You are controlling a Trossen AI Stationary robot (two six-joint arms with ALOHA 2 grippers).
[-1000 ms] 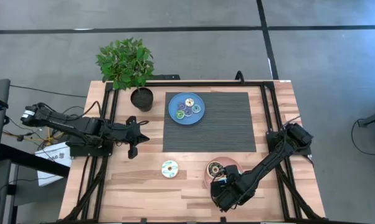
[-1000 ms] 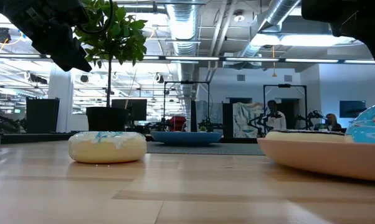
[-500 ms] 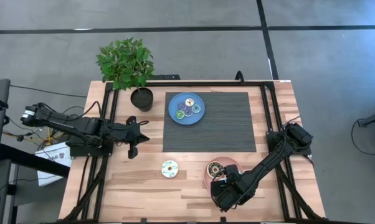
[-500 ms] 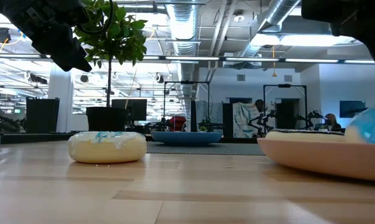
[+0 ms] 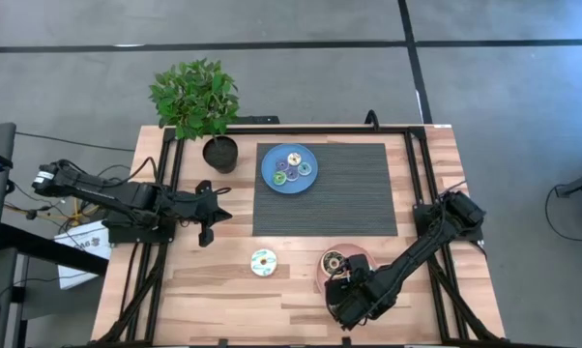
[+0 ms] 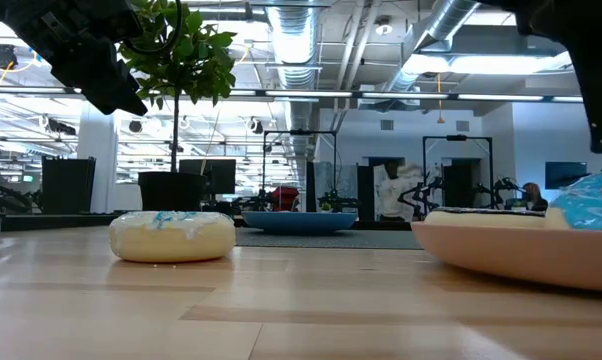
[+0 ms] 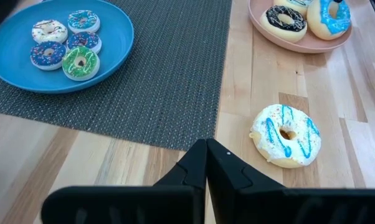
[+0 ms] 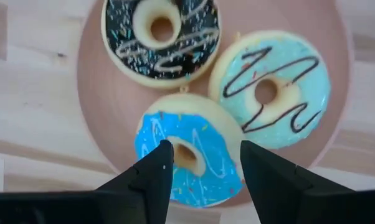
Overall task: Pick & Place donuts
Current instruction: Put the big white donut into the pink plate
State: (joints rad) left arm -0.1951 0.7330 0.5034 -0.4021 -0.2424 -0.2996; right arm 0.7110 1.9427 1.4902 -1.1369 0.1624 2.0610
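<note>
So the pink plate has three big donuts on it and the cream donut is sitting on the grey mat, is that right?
Not quite. The pink plate does hold three big donuts, but the cream donut lies on the bare wooden table, beside the grey mat and not on it. The left wrist view shows this; the high view agrees.

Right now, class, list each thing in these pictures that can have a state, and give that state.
Left gripper: shut, empty, over the bare wood.
Right gripper: open, above the bright blue donut.
Pink plate: holds three donuts.
Blue plate: holds five small donuts.
Cream donut: flat on the table, alone.
</note>
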